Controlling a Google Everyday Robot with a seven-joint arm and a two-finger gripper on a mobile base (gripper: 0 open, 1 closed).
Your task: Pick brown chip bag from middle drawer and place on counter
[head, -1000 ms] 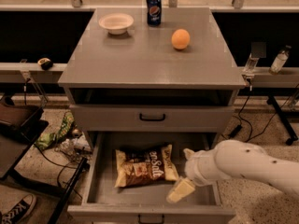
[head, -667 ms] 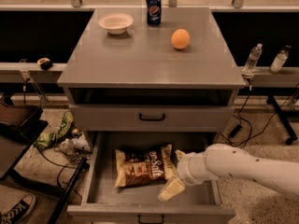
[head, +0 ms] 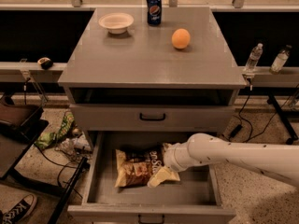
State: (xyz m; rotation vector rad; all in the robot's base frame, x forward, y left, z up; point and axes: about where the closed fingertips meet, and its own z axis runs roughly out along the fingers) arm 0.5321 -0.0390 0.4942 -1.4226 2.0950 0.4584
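While the middle drawer [head: 95, 171] stands pulled out at the foot of the grey cabinet, the gripper [head: 163, 175] hangs down inside it, at the end of a white arm [head: 233, 153] that reaches in from the right. Its grip is spread wide open. Its cream tip lies over the right-hand edge of the brown chip bag [head: 135, 169]. The bag lies flat on the drawer floor, most of it spreading away to the gripper's left. Bare drawer floor shows in front of the gripper and off to its right.

Just above and behind the gripper is a closed drawer panel [head: 117, 118] with a black curved handle [head: 152, 117]. Higher still, well apart from the gripper, the counter [head: 149, 62] carries an orange [head: 181, 38], a blue soda can [head: 153, 9] and a pale bowl [head: 116, 21], each standing apart from the others.

Far to the gripper's left, on the speckled floor outside the drawer, lies a green wrapper [head: 60, 132] among cables. Up to its right, two clear bottles [head: 253, 57] stand on a narrow ledge.
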